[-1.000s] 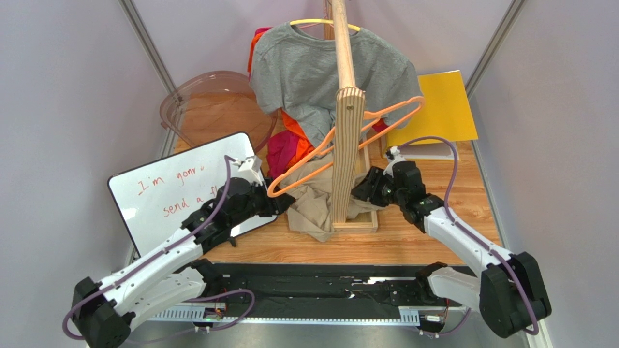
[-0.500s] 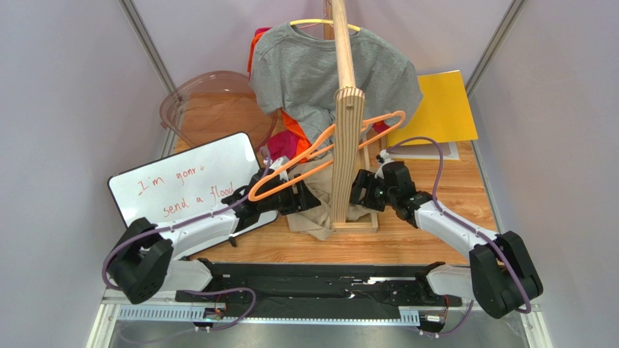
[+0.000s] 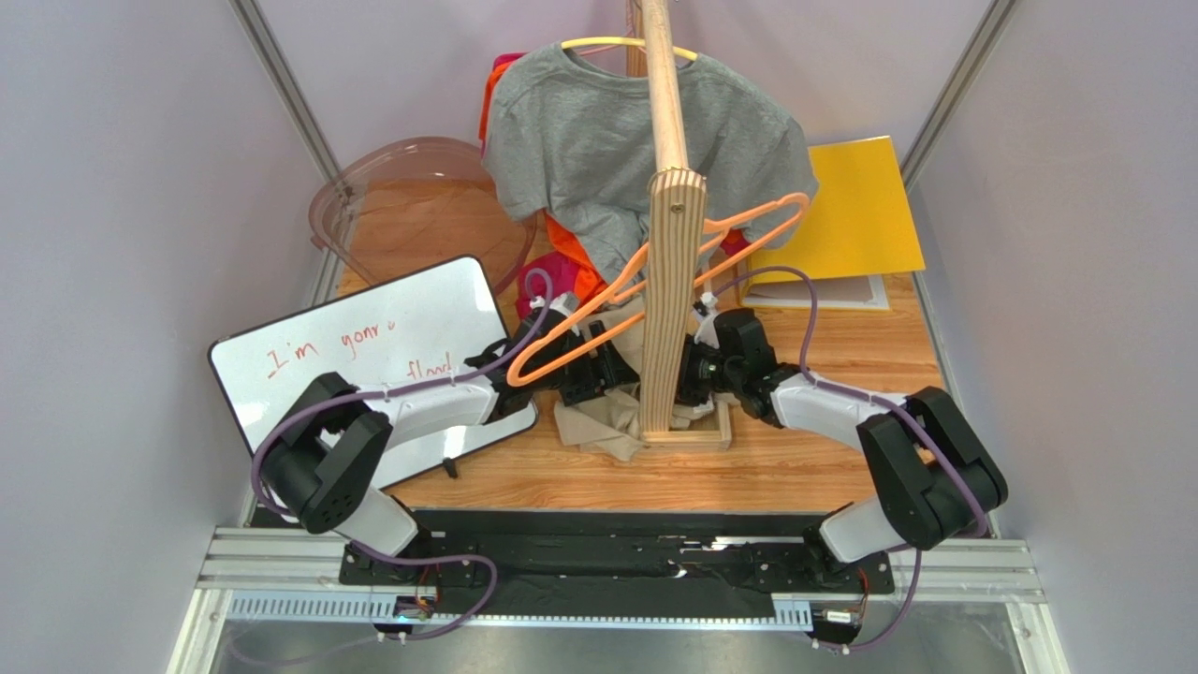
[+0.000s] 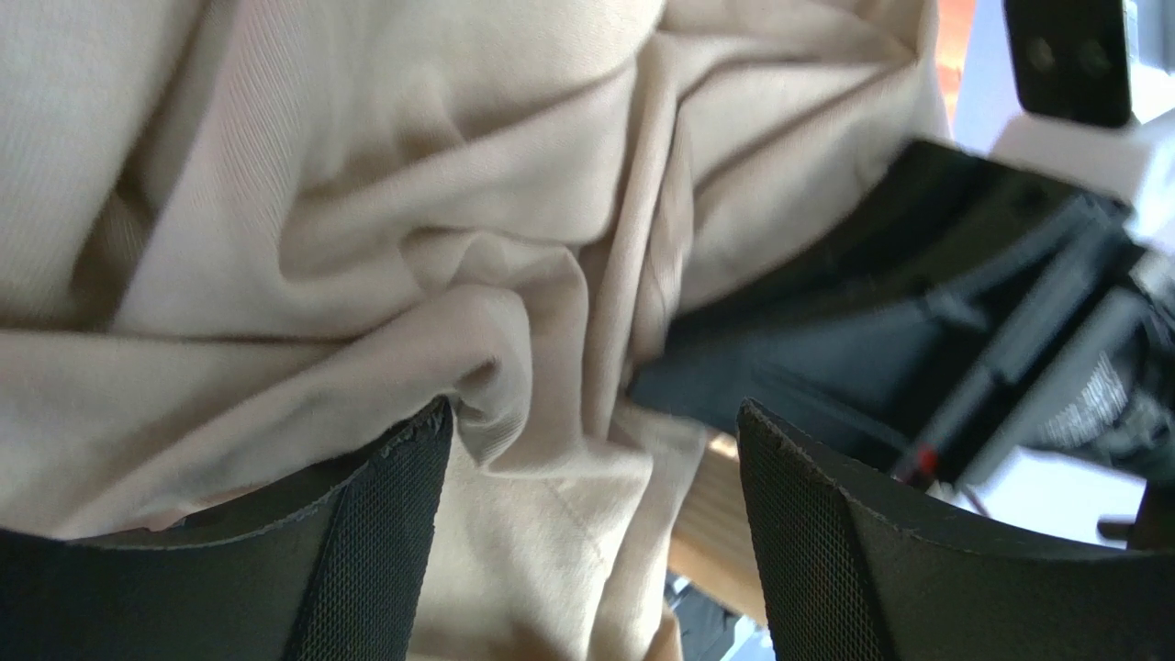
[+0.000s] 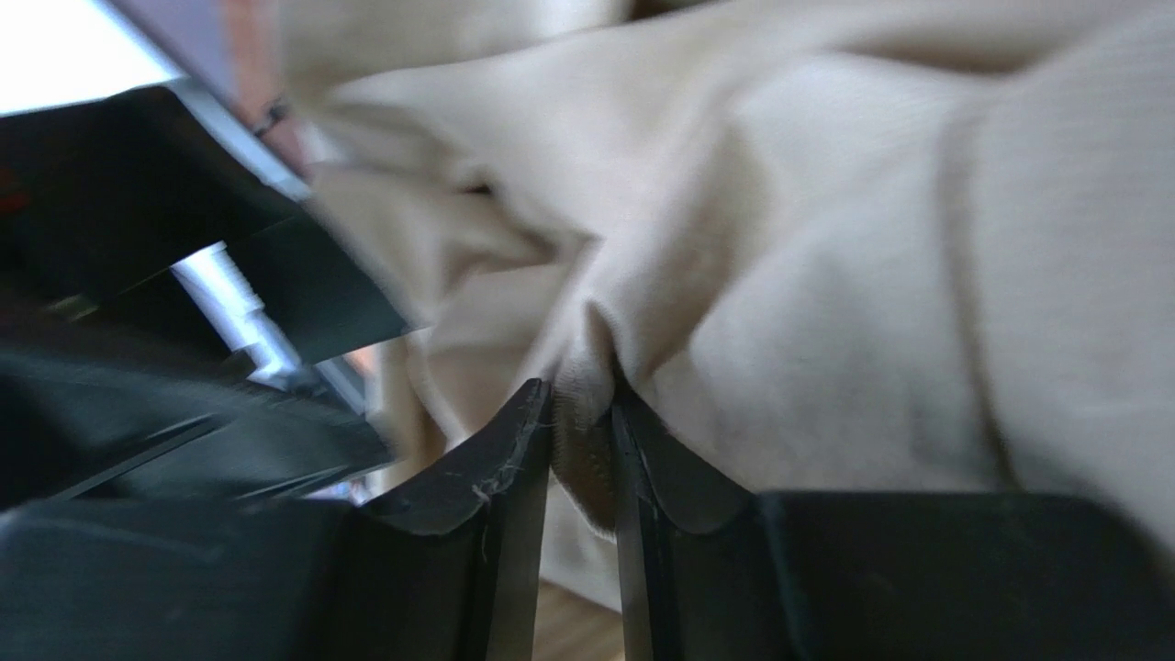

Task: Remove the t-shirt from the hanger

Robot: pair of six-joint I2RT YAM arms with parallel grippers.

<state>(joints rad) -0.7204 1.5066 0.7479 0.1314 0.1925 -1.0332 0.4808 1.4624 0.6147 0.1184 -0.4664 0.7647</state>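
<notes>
The t-shirt [image 3: 602, 421] lies bunched on the desk [image 3: 788, 478] at the foot of the wooden stand [image 3: 672, 267], beneath the tilted orange hanger [image 3: 613, 289]. The right fingers [image 5: 513, 455] are clenched on a fold of it. The left fingers [image 4: 400, 510] are spread wide, with cloth bulging between them.

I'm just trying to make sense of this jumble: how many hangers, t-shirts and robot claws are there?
Hangers: 2 (orange hanger, yellow hanger)
T-shirts: at least 3 (grey t-shirt, beige t-shirt, orange and magenta t-shirt)
Claws: 2 (left claw, right claw)
Total: at least 7
</notes>
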